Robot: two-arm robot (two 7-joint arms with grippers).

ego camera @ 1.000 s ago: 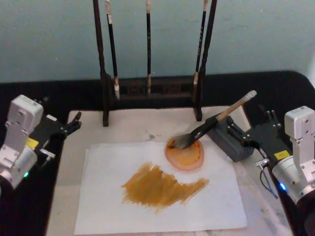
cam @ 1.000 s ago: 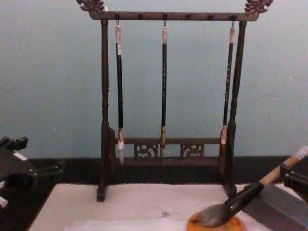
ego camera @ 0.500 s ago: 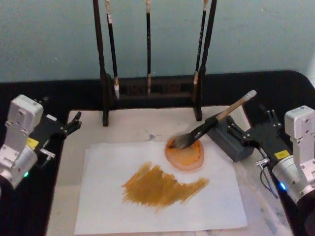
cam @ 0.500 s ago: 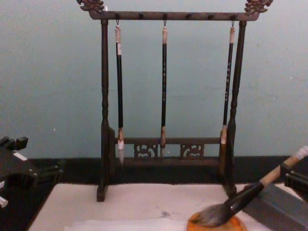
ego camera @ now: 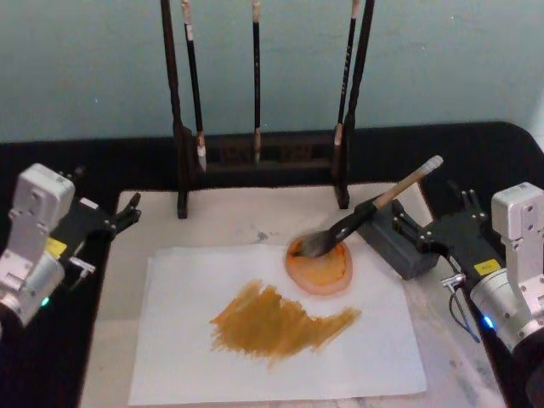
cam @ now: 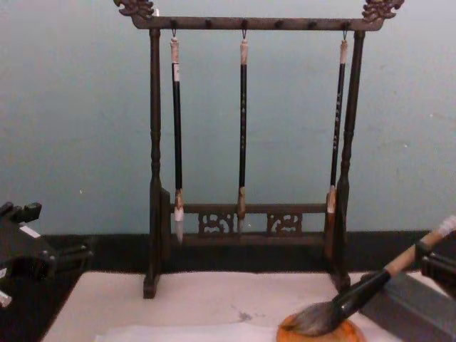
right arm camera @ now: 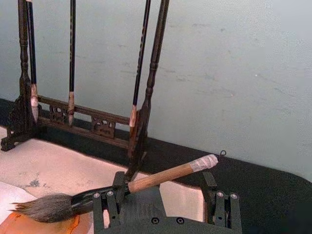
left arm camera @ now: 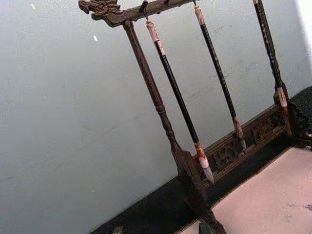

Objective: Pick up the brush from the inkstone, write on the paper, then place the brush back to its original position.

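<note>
The brush (ego camera: 367,208) lies right of centre in the head view, tuft in the orange inkstone (ego camera: 320,267), handle propped on a grey block (ego camera: 393,244). The paper (ego camera: 272,327) fills the lower middle, bearing a brown smear. The right gripper (ego camera: 432,235) sits at the right edge with jaws apart beside the handle; the left gripper (ego camera: 126,212) waits at the left edge, its jaws open too.

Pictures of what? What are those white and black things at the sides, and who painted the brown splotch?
Those are a robot's two arms. The left gripper and the right gripper both wait open, holding nothing. One picture looks down from its head, one looks from its chest, and two from its wrists. On the paper is a brown smear. The big brush rests with its hairs in the orange inkstone. Behind, three thin brushes hang on a rack. The pictures don't show who painted.
</note>
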